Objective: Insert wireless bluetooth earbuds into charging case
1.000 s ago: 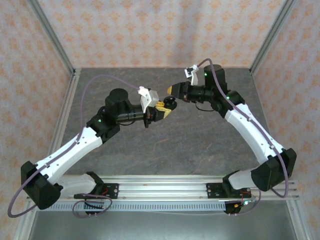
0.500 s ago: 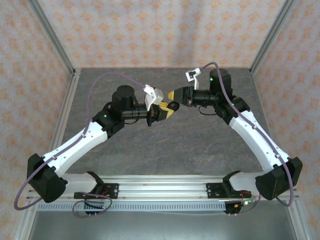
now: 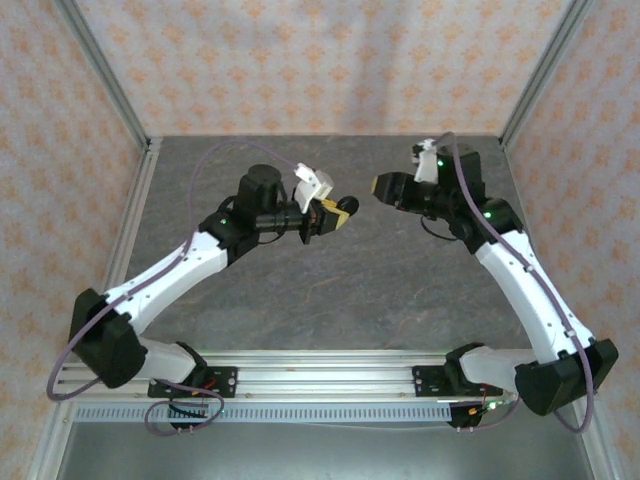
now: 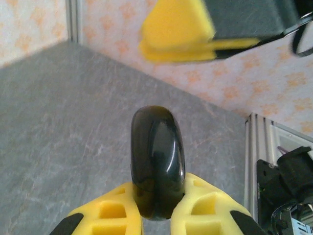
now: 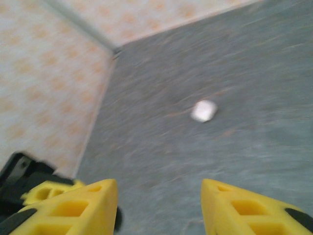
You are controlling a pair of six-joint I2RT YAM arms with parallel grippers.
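So the setup's a grey stone-look table boxed in by orange-patterned walls, with both arms up over the far middle of it, facing each other. The thing closest to being in the way is the right gripper. From the left wrist cam its yellow fingers hang just past the charging case, close but not touching. The case is off the table, pinched at its near end by the left gripper, which is closed tight on it. Its long axis runs straight out from the fingertips, and in the top view it points across at the right gripper. It's edge-on to the wrist cam, a glossy black rounded oval. The right gripper's jaws are spread wide with nothing in them. In the right wrist cam there's a white blob lying on the table beyond the fingers, too blurry to say what it is.
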